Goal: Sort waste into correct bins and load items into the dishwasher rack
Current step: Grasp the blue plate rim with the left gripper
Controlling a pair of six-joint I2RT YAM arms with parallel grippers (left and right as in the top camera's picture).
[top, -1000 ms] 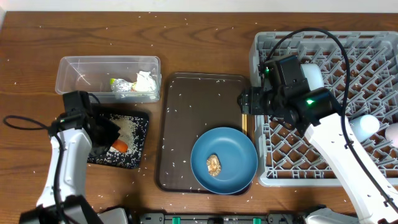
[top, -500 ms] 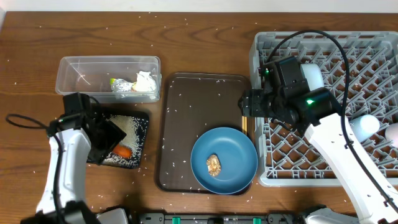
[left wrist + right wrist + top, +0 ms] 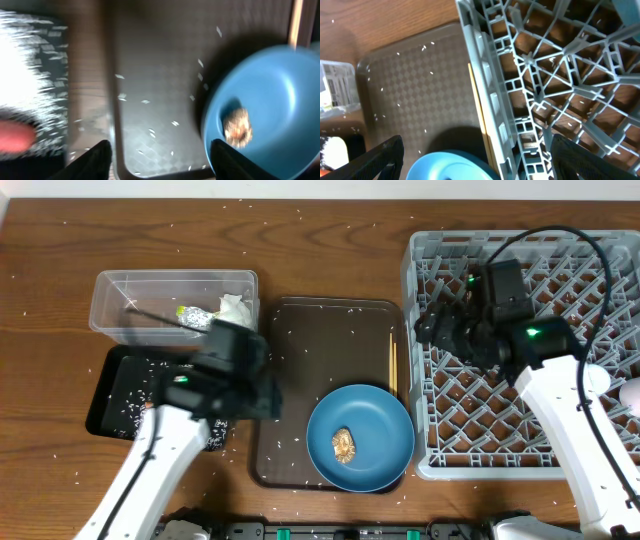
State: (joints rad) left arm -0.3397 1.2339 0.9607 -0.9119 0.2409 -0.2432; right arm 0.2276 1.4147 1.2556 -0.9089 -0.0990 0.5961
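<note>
The paper waste looks sorted: the crumpled white napkin (image 3: 235, 307) and the small yellow-green wrapper (image 3: 192, 315) lie in the clear rectangular plastic tub (image 3: 120, 305). The shallow black rectangular tray (image 3: 105, 395) holds white rice grains (image 3: 22, 60) and an orange smear at the edge of the blurred left wrist view, probably the orange carrot (image 3: 14, 137). The step in hand seems to be the last scrap, the small brown food lump (image 3: 343, 445) on the large blue plate (image 3: 385, 425), which sits at the near right of the dark brown serving tray (image 3: 310, 340). The left arm reaches in from the near left. Its left gripper (image 3: 161, 150) hangs over the serving tray's left part, between the black tray and the plate, with fingers spread wide and nothing between them. Next it needs to reach the plate's left rim and grip it, since the lump may crumble or skid on the glaze. The lump should then probably go into the black tray with the other food. The plate and the pair of thin wooden chopsticks (image 3: 393, 365), lying along the serving tray's right edge just beside the large square grey plastic dishwasher rack (image 3: 540, 450), are not yet loaded. The right arm reaches across the rack, and the right gripper (image 3: 477, 150) hovers above the rack's left wall, near the chopsticks, even wider open and empty.
</note>
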